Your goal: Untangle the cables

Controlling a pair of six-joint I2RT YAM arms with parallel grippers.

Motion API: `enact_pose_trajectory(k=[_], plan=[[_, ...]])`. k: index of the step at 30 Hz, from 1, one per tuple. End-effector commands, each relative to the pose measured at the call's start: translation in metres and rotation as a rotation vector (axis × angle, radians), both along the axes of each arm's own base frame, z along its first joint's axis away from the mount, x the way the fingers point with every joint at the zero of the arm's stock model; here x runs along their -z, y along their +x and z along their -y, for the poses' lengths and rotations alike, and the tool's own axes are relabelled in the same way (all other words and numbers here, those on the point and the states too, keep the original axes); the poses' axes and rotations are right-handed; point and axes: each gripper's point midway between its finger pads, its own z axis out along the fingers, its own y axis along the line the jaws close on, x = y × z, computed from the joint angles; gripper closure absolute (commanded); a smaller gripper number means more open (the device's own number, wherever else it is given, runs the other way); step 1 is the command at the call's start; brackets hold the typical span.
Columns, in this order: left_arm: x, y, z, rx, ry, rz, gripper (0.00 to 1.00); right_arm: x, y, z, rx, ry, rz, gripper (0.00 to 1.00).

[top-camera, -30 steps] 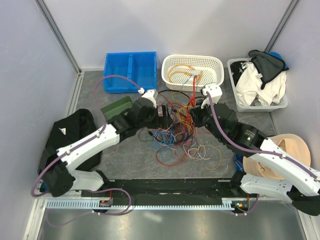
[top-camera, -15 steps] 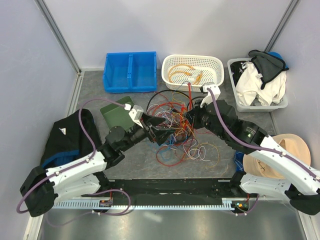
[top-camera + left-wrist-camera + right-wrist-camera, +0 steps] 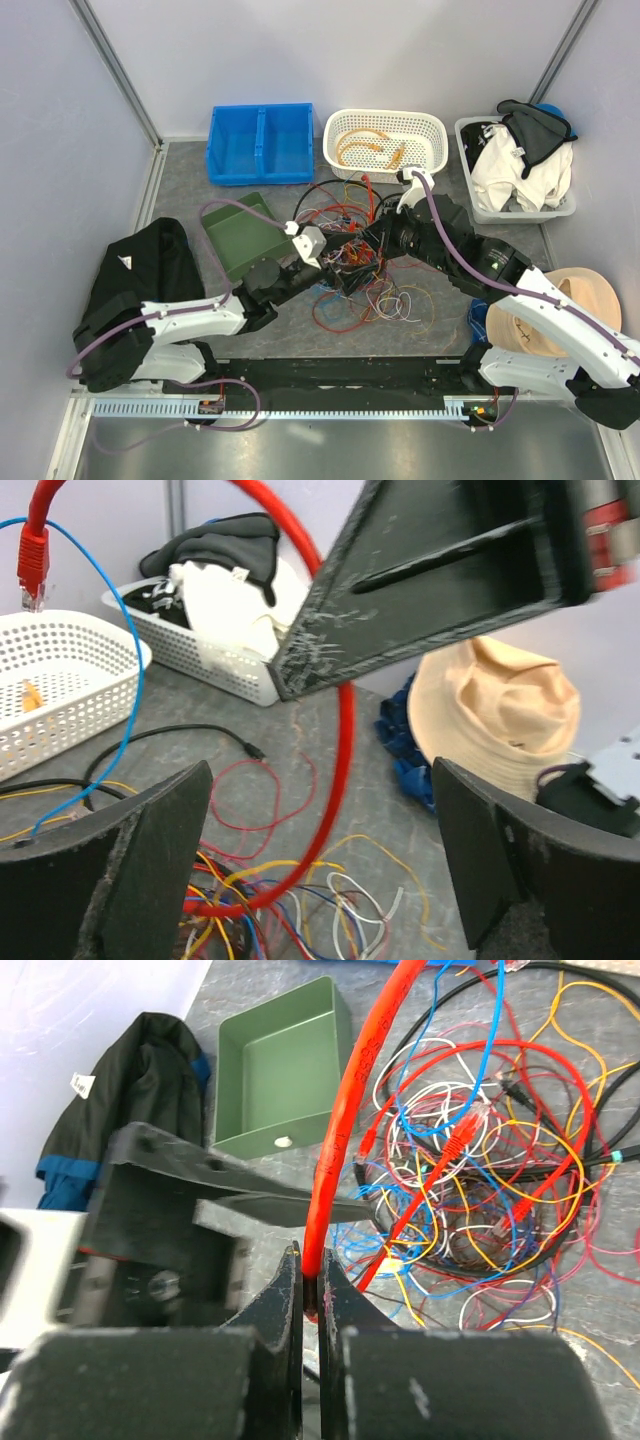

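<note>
While the right gripper (image 3: 312,1260) pinches a glossy red cable (image 3: 345,1130) tight, the left gripper (image 3: 320,850) gapes wide, gripping nothing. It has shifted toward three o'clock, into the looped, wiry cables (image 3: 355,270).

A white basket (image 3: 384,115) stood by the back wall. Just left of it sat a blue two-compartment bin (image 3: 236,150). Just right of it was a pale crate (image 3: 520,215) heaped with white and black clothes (image 3: 515,170). A green tray (image 3: 243,237) lay askew, nearer and left of the basket, with a black jacket (image 3: 130,280) farther left. Well nearer and right of the basket lay a tan hat (image 3: 545,320).
</note>
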Motion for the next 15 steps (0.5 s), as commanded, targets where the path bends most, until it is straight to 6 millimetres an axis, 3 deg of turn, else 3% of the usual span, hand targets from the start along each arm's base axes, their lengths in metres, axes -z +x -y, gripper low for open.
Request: enact_pose_trajectory(k=[1, 2, 4, 5, 6, 7, 9, 10, 11, 12, 13, 14, 15], plan=[[-0.023, 0.022, 0.006, -0.098, -0.034, 0.091, 0.17, -0.037, -0.003, -0.005, -0.021, 0.107, 0.040, 1.00], [-0.022, 0.025, 0.008, -0.106, -0.034, 0.088, 0.37, -0.038, -0.004, -0.005, -0.022, 0.112, 0.043, 1.00], [-0.019, 0.030, 0.008, -0.127, -0.023, 0.075, 0.60, -0.037, -0.003, -0.003, -0.014, 0.107, 0.045, 1.00], [-0.019, 0.032, 0.007, -0.136, -0.019, 0.069, 0.95, -0.041, -0.004, 0.001, -0.010, 0.107, 0.064, 1.00], [-0.015, 0.033, 0.005, -0.146, 0.010, 0.042, 0.98, -0.040, -0.004, 0.005, -0.004, 0.101, 0.074, 0.91], [-0.014, 0.036, 0.002, -0.173, 0.015, 0.019, 0.98, -0.042, -0.001, 0.010, 0.023, 0.095, 0.096, 0.66], [-0.029, 0.036, -0.005, -0.189, -0.005, -0.027, 0.98, -0.049, -0.001, 0.024, 0.051, 0.080, 0.147, 0.44], [-0.010, 0.040, -0.007, -0.215, 0.082, -0.101, 0.98, -0.049, 0.002, 0.033, 0.094, 0.058, 0.168, 0.31], [-0.028, 0.042, -0.006, -0.217, 0.071, -0.139, 0.98, -0.054, 0.003, 0.043, 0.119, 0.047, 0.198, 0.28], [-0.031, 0.042, -0.006, -0.223, 0.097, -0.173, 0.98, -0.050, 0.006, 0.052, 0.156, 0.018, 0.207, 0.25], [-0.007, 0.042, -0.012, -0.243, 0.222, -0.257, 0.98, -0.050, 0.007, 0.059, 0.185, 0.009, 0.221, 0.23], [-0.039, 0.044, -0.009, -0.243, 0.193, -0.265, 0.98, -0.056, 0.009, 0.073, 0.239, 0.011, 0.254, 0.23], [-0.044, 0.044, -0.009, -0.239, 0.201, -0.299, 0.98, -0.046, 0.010, 0.076, 0.249, -0.013, 0.263, 0.22]])
